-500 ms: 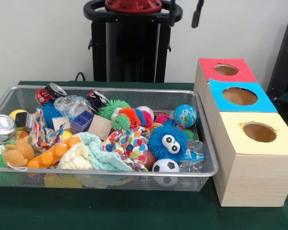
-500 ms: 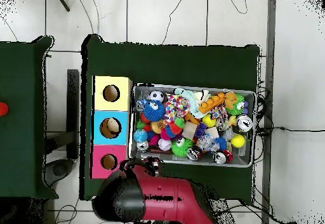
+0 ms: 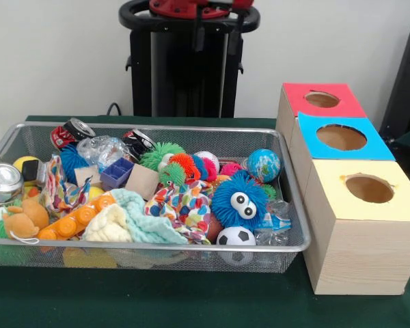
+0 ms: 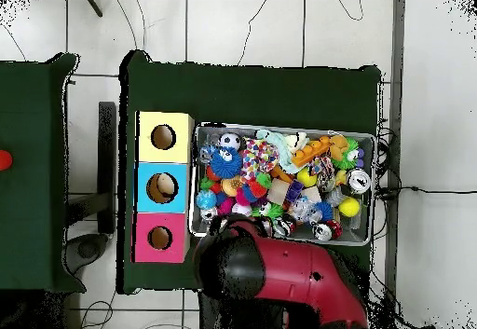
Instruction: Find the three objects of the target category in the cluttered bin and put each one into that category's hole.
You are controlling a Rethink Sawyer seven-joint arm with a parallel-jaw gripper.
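Observation:
The wire mesh bin (image 3: 157, 249) is packed with toys; it also shows in the overhead view (image 4: 374, 157). A red and black crushed can (image 3: 72, 131) lies at its far left corner. A black can (image 3: 138, 141) lies at the far rim near the middle. A silver can (image 3: 3, 182) sits at the left end, and shows in the overhead view (image 4: 359, 182). The round hole (image 3: 322, 100) in the red-topped box is empty, as the overhead view (image 4: 159, 238) shows. Dark parts of my arm (image 3: 219, 24) hang at the top edge. My arm (image 4: 279, 274) covers the bin's robot-side rim.
A blue-topped box (image 3: 342, 137) and a yellow-topped box (image 3: 369, 188) stand in a row with the red one, right of the bin. A blue fuzzy ball with eyes (image 3: 240, 199), a football (image 3: 235, 236), cloths and clear plastic bottles fill the bin.
My arm has swung in the overhead view to the right, from beside the red-topped box to over the bin's robot-side edge. Nothing in the bin has moved.

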